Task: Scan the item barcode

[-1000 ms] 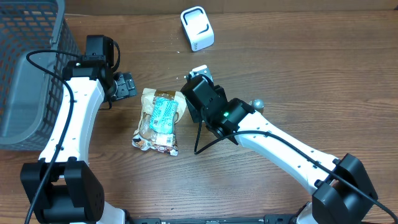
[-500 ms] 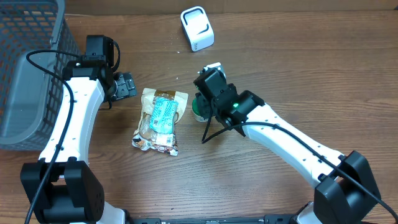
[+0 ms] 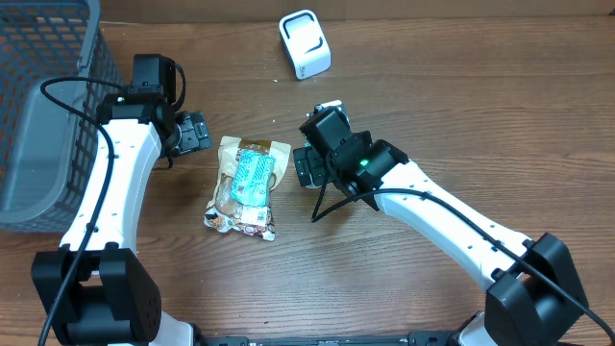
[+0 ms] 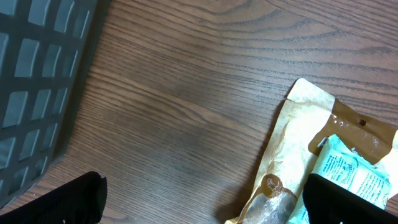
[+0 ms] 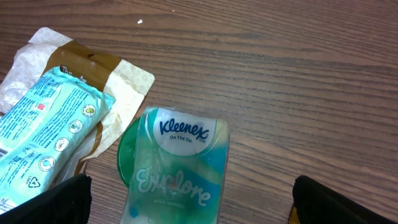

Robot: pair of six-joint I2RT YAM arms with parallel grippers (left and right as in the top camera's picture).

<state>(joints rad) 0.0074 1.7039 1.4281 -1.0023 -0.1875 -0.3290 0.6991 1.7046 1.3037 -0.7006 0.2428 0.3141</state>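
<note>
Green and white plastic caught the eye first: the tissue pack lay flat on a round tub, just right of the snack bag. Its long axis ran straight away from the right wrist, with the brand-name end pointing away from it and the printed face up. The tub's green lid stuck out from under its left edge, close against the corner of the bag.

The right jaws were spread wide directly over the pack. Their dark fingers sat out at either side, with bare wood between them and the pack, so they held nothing. From overhead the pack was almost wholly hidden under that arm.

The snack bag lay lengthwise toward the far edge, its brown-banded end farthest away, with a teal packet on top. The left jaws were wide too and empty, just beside the bag's far left corner, between it and the grey basket. The white scanner was well apart from all this, near the far edge.
</note>
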